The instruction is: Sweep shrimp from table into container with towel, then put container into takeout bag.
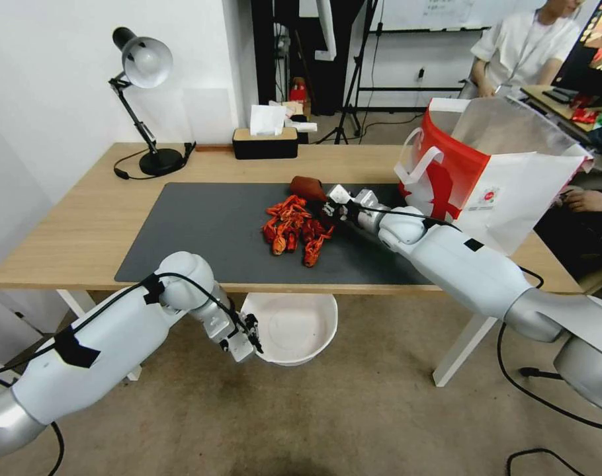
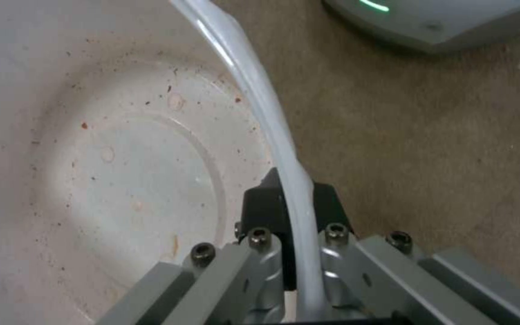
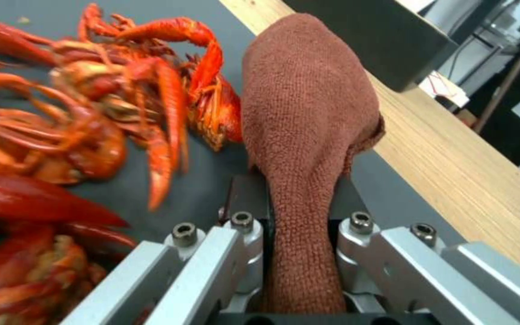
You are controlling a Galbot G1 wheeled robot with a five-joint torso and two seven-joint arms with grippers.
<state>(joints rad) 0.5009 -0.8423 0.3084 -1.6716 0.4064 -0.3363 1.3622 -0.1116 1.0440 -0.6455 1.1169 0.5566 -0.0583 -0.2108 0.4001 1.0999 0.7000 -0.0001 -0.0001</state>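
Several red-orange shrimp (image 1: 294, 229) (image 3: 91, 122) lie heaped on the dark grey mat (image 1: 202, 231) of the wooden table (image 1: 69, 225). My right gripper (image 1: 327, 201) (image 3: 299, 198) is shut on the rust-red towel (image 1: 306, 187) (image 3: 305, 117), which hangs against the far right side of the heap. Below the table's front edge my left gripper (image 1: 253, 337) (image 2: 293, 198) is shut on the rim of the empty white container (image 1: 294, 327) (image 2: 122, 158), held just under the heap. The white and red takeout bag (image 1: 493, 168) stands open at the table's right end.
A black desk lamp (image 1: 145, 99) stands at the back left. A black tissue box (image 1: 264, 142) sits at the back middle. A white table leg (image 1: 460, 350) is near my right arm. A person sits behind the bag, and a hand rests at the far right.
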